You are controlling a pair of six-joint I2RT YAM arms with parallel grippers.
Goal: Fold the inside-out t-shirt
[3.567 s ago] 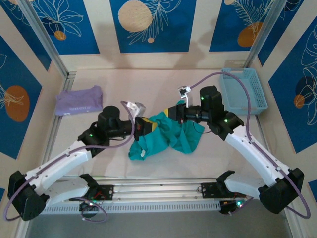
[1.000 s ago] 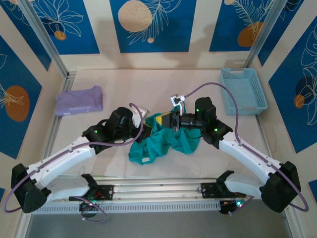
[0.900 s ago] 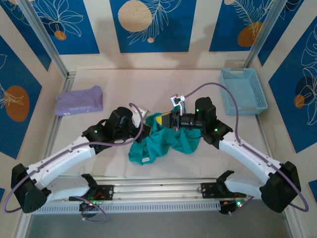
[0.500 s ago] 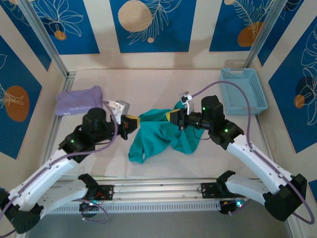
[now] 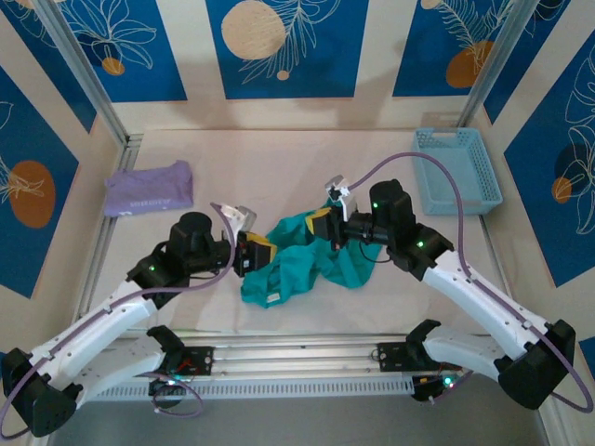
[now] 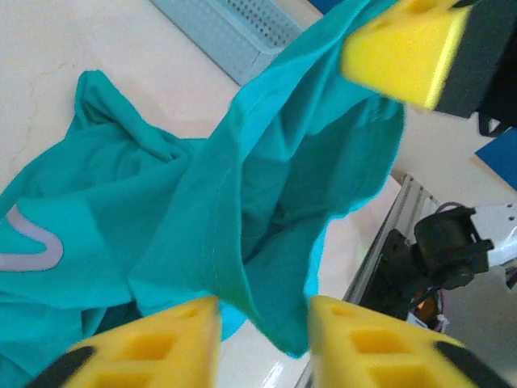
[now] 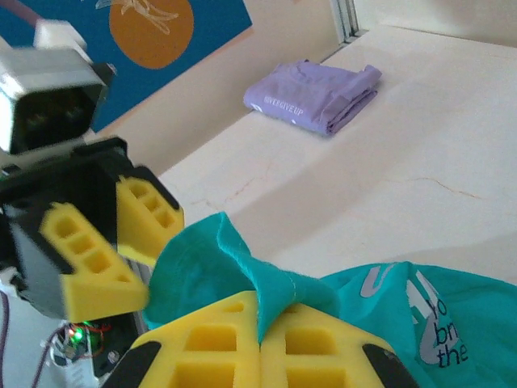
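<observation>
Right gripper pinches t-shirt hem, holding it off surface so left gripper, spread, can take edge.

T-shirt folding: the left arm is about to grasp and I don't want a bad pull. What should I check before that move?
1. Hold: right gripper shut on t-shirt edge: ok.
2. Ready: left gripper open: ok.
3. Cloth deep enough between its jaws: cannot tell.
4. Flat t-shirt: not ok, bunched.
5. Clearance: purple shirt and basket lie apart from t-shirt: ok.
</observation>
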